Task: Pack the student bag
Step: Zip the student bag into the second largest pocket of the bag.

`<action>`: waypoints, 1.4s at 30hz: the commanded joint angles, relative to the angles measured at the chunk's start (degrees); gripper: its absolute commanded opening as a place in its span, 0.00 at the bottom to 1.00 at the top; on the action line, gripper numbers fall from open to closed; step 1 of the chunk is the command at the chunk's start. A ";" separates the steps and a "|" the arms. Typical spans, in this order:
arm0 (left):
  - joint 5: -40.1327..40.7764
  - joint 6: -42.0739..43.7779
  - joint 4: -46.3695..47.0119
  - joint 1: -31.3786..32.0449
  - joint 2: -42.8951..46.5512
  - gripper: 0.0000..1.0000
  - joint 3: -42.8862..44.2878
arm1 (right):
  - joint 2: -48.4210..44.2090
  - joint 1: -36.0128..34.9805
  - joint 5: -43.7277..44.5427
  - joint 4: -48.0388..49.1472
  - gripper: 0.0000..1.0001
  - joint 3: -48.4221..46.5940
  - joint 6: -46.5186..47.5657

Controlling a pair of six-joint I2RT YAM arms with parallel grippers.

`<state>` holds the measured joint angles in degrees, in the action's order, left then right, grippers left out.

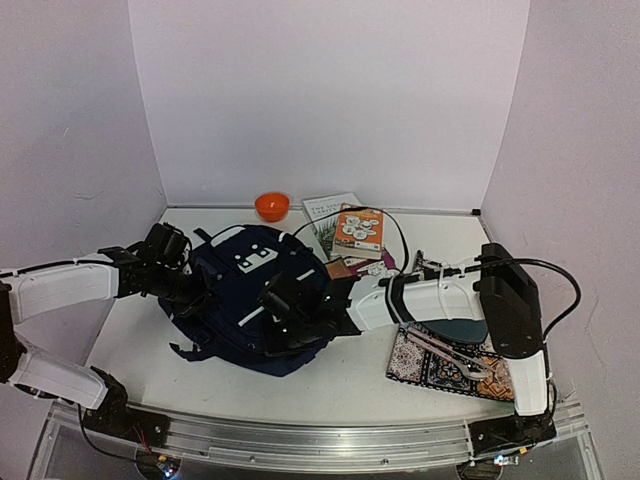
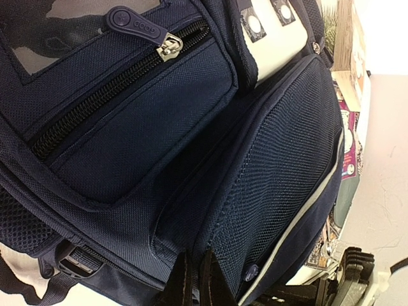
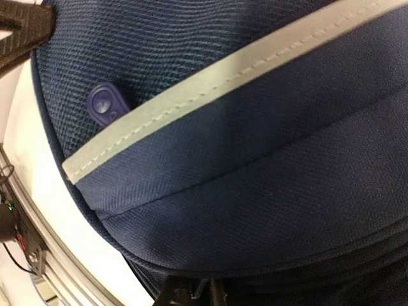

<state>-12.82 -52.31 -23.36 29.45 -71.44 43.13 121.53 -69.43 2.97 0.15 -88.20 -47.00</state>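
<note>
The student bag (image 1: 250, 275), a navy-blue backpack, lies flat on the left half of the table. Its front zip pocket (image 2: 127, 83) fills the left wrist view, and a pale trim line (image 3: 210, 89) crosses the right wrist view. My left gripper (image 1: 203, 292) sits at the bag's left edge, fingers (image 2: 180, 284) pressed together on a fold of its fabric. At the bag's near right side my right gripper (image 1: 283, 322) has its tips (image 3: 210, 296) close together, pinching the fabric rim. What is inside the bag is hidden.
An orange bowl (image 1: 272, 206) stands at the back. Books (image 1: 345, 225) lie behind the bag, one orange-covered (image 1: 359, 232). A patterned pouch (image 1: 440, 365) with a spoon-like item (image 1: 445, 350) on it lies at the right, near my right arm's base. A metal rail (image 1: 300, 435) lines the near edge.
</note>
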 commanded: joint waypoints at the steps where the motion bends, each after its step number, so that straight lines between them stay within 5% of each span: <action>1: 1.36 2.41 4.71 -0.45 1.50 0.00 3.13 | -4.75 0.78 4.12 -5.40 0.00 4.85 2.94; 9: 8.22 6.76 -1.91 -2.09 5.16 0.00 0.10 | -13.39 7.44 10.36 -10.55 0.00 10.13 10.56; 22: 20.82 8.97 -9.01 -4.72 6.84 0.00 -3.00 | -14.55 18.66 11.79 -12.75 0.00 5.89 30.06; 30: 23.49 17.52 -7.62 -4.80 4.21 0.02 2.30 | -10.31 16.30 -4.60 -13.59 0.00 -3.40 36.99; 37: 16.89 28.88 -3.83 -3.29 9.59 0.40 6.02 | -4.85 10.54 -12.39 -13.26 0.00 -10.28 33.90; 42: 10.59 32.35 -0.03 2.13 12.74 0.55 3.79 | -3.69 10.11 -14.55 -12.13 0.00 -12.33 32.76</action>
<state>2.69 -25.89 -27.58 27.38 -61.69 46.18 117.63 -58.57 -7.47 -12.21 -95.91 -13.04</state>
